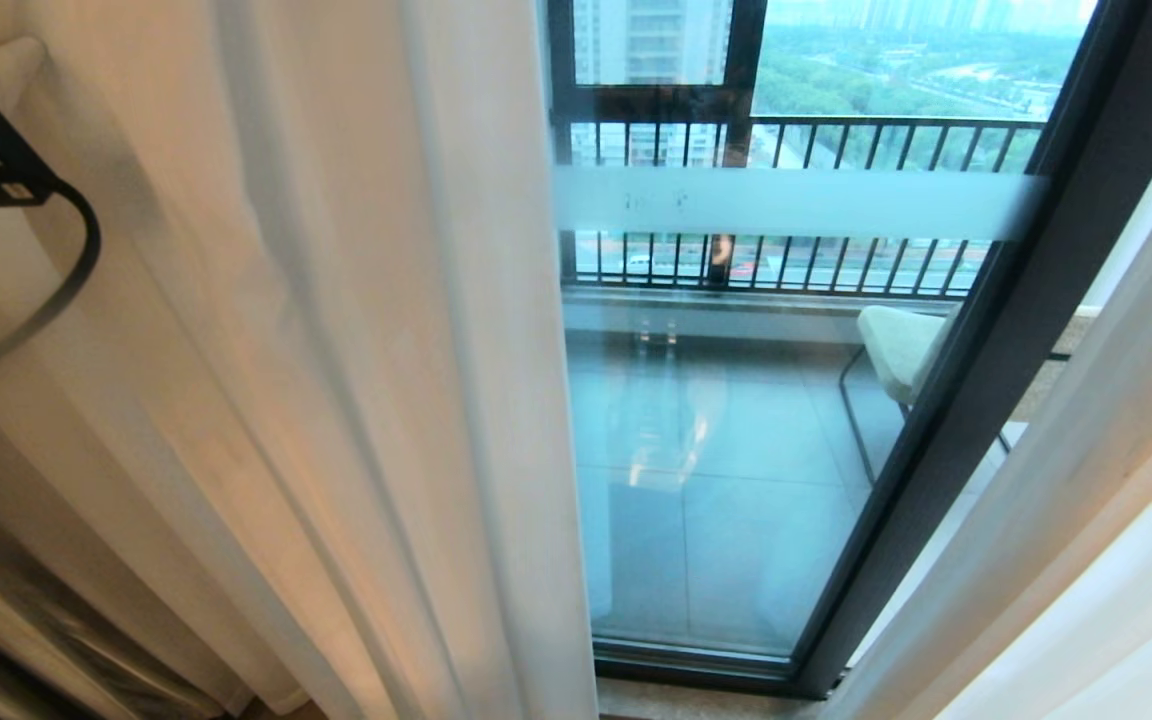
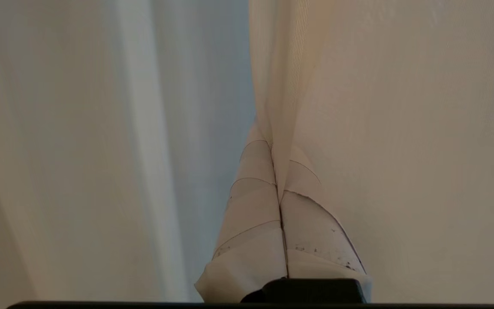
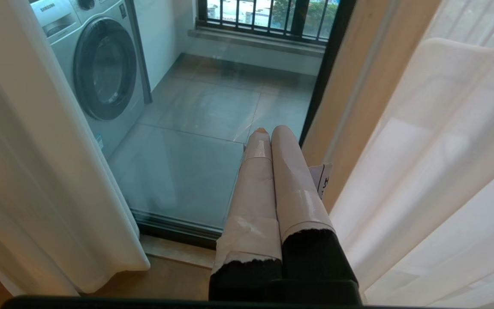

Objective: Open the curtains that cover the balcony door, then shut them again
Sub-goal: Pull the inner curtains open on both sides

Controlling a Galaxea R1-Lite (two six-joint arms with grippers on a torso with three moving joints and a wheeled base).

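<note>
The sheer white curtains hang in two parts. One bunch (image 1: 356, 350) is gathered on the left and another (image 1: 1086, 480) on the right. Between them the balcony door (image 1: 716, 450) shows bare glass with a frosted band (image 1: 786, 200) and a dark frame (image 1: 986, 380). In the left wrist view my left gripper (image 2: 272, 143) is shut on a narrow fold of the curtain (image 2: 281, 86), with fabric all around it. My right gripper (image 3: 271, 131) points about level toward the glass, well above the door's bottom rail (image 3: 174, 225), shut with nothing between its taped fingers (image 3: 290, 171).
Beyond the glass are a pale chair (image 1: 896, 345), a black-barred railing (image 1: 796, 260) and a washing machine (image 3: 97, 73). A stone threshold (image 3: 174, 253) runs under the door. A black cable loop (image 1: 36, 300) of my left arm lies against the left curtain.
</note>
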